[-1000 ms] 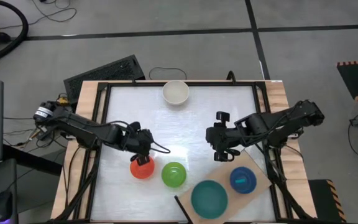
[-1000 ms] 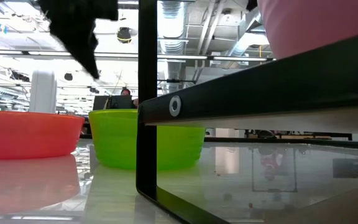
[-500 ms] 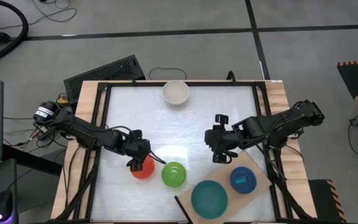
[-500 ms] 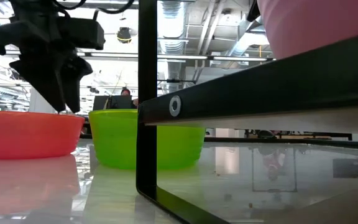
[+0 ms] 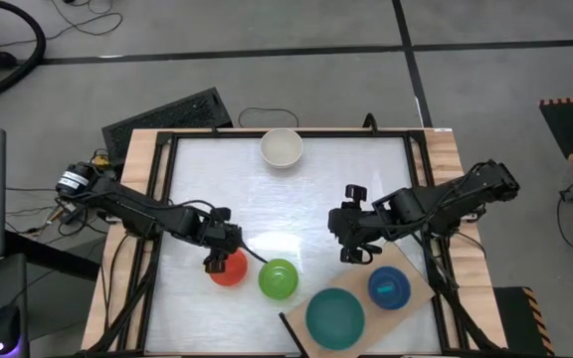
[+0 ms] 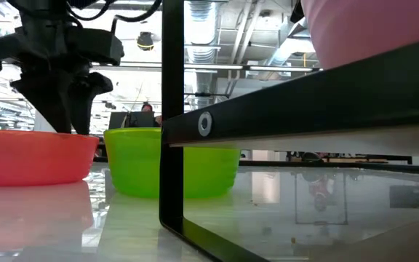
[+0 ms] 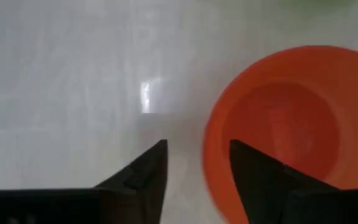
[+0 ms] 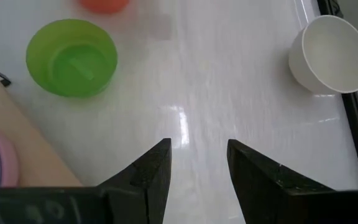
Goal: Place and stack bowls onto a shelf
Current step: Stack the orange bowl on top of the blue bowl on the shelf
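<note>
The red bowl point(image 5: 230, 269) sits on its base on the white table top, and the lime green bowl point(image 5: 278, 278) stands beside it on its right. My left gripper point(image 5: 217, 261) is open and low over the red bowl's left rim, as the low view also shows point(image 6: 57, 109). The dark teal bowl point(image 5: 335, 316) and a blue bowl stack point(image 5: 389, 286) rest on the light-wood shelf point(image 5: 418, 267). The cream-white bowl point(image 5: 282, 148) stands near the far edge. My right gripper point(image 5: 352, 253) hovers open beside the shelf. My left gripper point(image 7: 197, 168) comes from above, pointing down, astride the red bowl's left rim point(image 7: 207, 146). One finger point(image 7: 253, 177) is inside the bowl and the other point(image 7: 146, 171) outside. Whether either finger touches the rim, I cannot tell. The bowl rests on the table.
A black metal frame point(image 5: 167, 189) runs around the white top inside the pale wooden rim. In the low view the shelf's black edge point(image 6: 289, 109) carries a pink bowl point(image 6: 369, 29). Free table surface lies between the two arms and toward the cream-white bowl point(image 8: 329, 53).
My left gripper has come down onto the red bowl's left rim, shifting slightly toward the table's near-left. The red bowl has stayed in place.
</note>
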